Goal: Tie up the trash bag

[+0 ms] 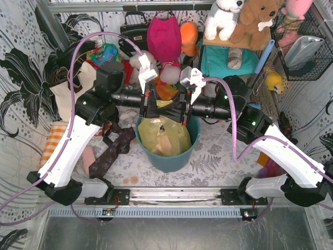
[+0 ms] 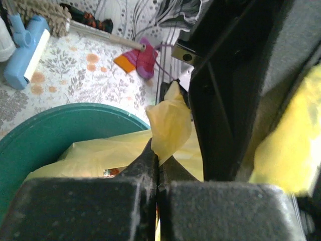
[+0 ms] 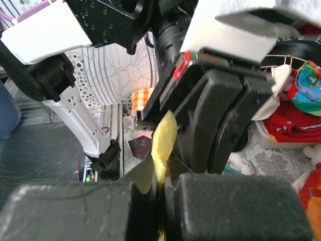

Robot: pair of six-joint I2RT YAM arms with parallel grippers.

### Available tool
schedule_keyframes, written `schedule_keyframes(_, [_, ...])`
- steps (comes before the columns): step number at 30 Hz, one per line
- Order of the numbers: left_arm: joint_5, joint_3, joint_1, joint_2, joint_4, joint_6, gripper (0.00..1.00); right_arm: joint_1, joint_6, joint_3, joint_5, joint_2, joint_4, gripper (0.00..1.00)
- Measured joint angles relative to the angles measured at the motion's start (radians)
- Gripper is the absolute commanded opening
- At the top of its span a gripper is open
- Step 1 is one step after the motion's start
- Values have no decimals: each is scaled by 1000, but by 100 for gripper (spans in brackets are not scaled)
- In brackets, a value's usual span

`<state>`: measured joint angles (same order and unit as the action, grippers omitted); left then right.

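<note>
The yellow trash bag (image 1: 165, 136) lines the teal bin (image 1: 171, 159) at the table's middle. My left gripper (image 1: 156, 108) and right gripper (image 1: 179, 110) meet tip to tip over the bin's far rim. In the left wrist view my left gripper (image 2: 158, 158) is shut on a twisted flap of the trash bag (image 2: 169, 123), with the right gripper's black body right beside it. In the right wrist view my right gripper (image 3: 161, 173) is shut on another strip of the trash bag (image 3: 163, 140), which pokes up between the jaws. The bag's mouth is gathered between the two.
Plush toys (image 1: 244, 18), a pink cap (image 1: 164, 36) and clothes crowd the back. A cream tote (image 1: 73, 91) lies at the left. A dark patterned cloth (image 1: 112, 151) lies left of the bin. A blue brush (image 2: 27, 50) and wire basket (image 1: 304, 44) are at the right.
</note>
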<state>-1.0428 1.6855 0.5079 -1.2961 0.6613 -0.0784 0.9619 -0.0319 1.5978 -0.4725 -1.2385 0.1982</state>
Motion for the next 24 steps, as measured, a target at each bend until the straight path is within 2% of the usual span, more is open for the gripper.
schedule_keyframes(1, [7, 21, 16, -14, 39, 27, 0, 0, 0, 3, -7, -5, -2, 0])
schedule_keyframes(3, [19, 54, 37, -37, 108, 73, 0, 0, 0, 3, -19, -13, -7, 7])
schedule_keyframes(6, [37, 77, 43, -54, 173, 122, 0, 0, 0, 3, -30, -19, -12, 28])
schedule_keyframes(9, [48, 77, 42, -52, 205, 147, 0, 0, 0, 3, -29, -18, -27, 39])
schedule_keyframes(18, [80, 77, 42, -45, 233, 174, 0, 3, -8, -46, -1, 38, -85, 60])
schedule_keyframes(24, [90, 77, 42, -32, 234, 178, 0, 3, -8, -124, 82, 123, -125, 68])
